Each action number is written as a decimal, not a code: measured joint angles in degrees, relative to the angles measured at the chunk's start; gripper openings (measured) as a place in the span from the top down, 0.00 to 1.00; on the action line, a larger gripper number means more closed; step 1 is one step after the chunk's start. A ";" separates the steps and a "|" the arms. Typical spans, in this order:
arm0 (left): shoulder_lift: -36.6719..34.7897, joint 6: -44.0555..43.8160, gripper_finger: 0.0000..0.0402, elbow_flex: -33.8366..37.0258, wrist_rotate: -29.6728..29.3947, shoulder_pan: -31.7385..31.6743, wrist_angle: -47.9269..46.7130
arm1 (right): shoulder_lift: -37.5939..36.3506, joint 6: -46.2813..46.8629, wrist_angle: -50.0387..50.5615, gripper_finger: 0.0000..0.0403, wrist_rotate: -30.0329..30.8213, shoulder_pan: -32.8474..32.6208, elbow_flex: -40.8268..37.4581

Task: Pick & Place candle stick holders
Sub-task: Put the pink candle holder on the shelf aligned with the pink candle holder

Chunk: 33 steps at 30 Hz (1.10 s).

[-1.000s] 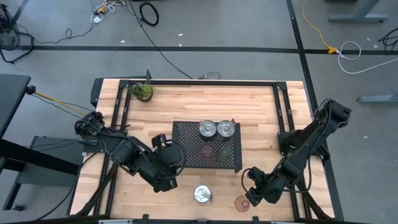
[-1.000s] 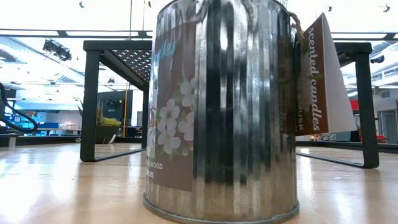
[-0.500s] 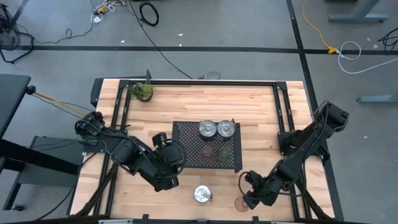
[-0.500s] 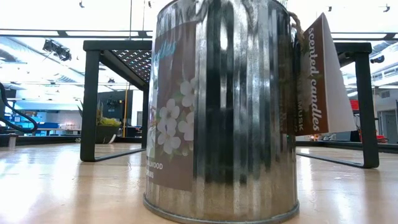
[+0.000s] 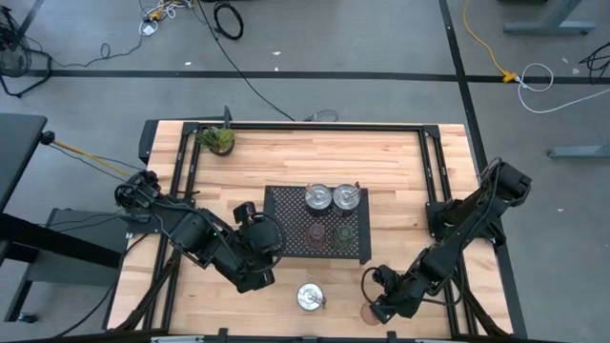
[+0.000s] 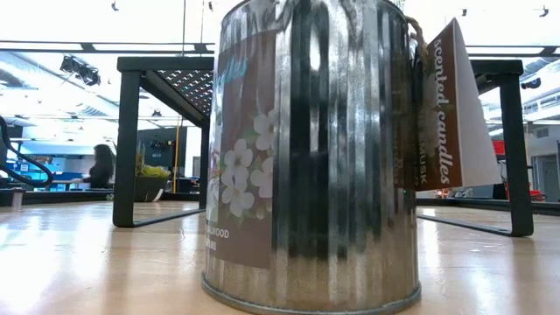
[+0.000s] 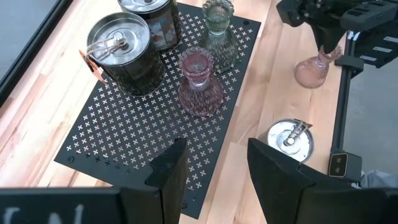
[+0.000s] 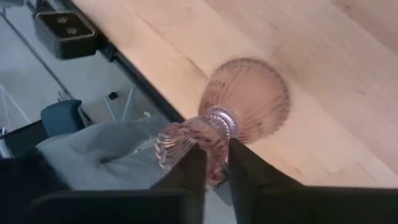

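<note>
Pale butcher-block counter [image 5: 400, 157] carries a black perforated metal tray [image 5: 286, 229] at its middle, with two silver tin holders and two tinted glass holders on it. At the near edge the right gripper [image 8: 213, 163] has its fingers pinched on the neck of a pink ribbed glass candle holder [image 8: 249, 102], whose base sits on the wood. This looks like the pick step; next it likely needs a straight lift and a carry to the tray. The left gripper [image 7: 211, 168] hovers beside the tray, fingers apart and empty. A third silver tin holder [image 5: 309, 297] waits nearby and blocks most of the low view.
</note>
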<state>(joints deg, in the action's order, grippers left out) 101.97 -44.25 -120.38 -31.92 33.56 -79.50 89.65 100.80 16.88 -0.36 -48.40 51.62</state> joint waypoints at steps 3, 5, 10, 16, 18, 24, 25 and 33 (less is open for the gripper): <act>0.01 0.06 0.57 0.00 0.00 0.00 0.00 | 0.01 -0.67 -1.02 0.96 -0.15 0.02 0.13; 0.00 0.08 0.57 0.00 0.00 0.00 0.00 | -0.07 -0.49 -0.83 0.96 -0.48 0.31 0.10; 0.02 0.08 0.57 0.00 0.00 -0.13 0.00 | -1.10 -1.32 -0.18 0.98 -2.07 1.03 -0.07; 0.02 0.08 0.57 0.00 0.00 -0.39 0.00 | -5.64 -3.56 2.26 0.98 -2.21 2.62 -0.07; 0.02 0.08 0.57 0.00 -0.08 -0.49 0.02 | -7.68 -4.20 2.55 0.98 -2.07 3.34 -0.07; 0.02 0.06 0.57 0.00 -0.04 -1.31 0.02 | -15.02 -9.45 2.52 0.98 -0.71 6.19 -0.07; 0.02 0.06 0.57 0.00 0.15 -1.42 0.02 | -16.33 -10.18 2.39 0.98 -0.66 6.92 -0.07; 0.02 0.06 0.57 0.00 1.07 -1.90 0.08 | -22.44 -22.99 2.92 0.98 2.22 13.57 7.61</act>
<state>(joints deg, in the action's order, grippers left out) 102.00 -44.18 -120.38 -30.85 31.66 -79.42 67.21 77.81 19.80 1.86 -34.84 59.23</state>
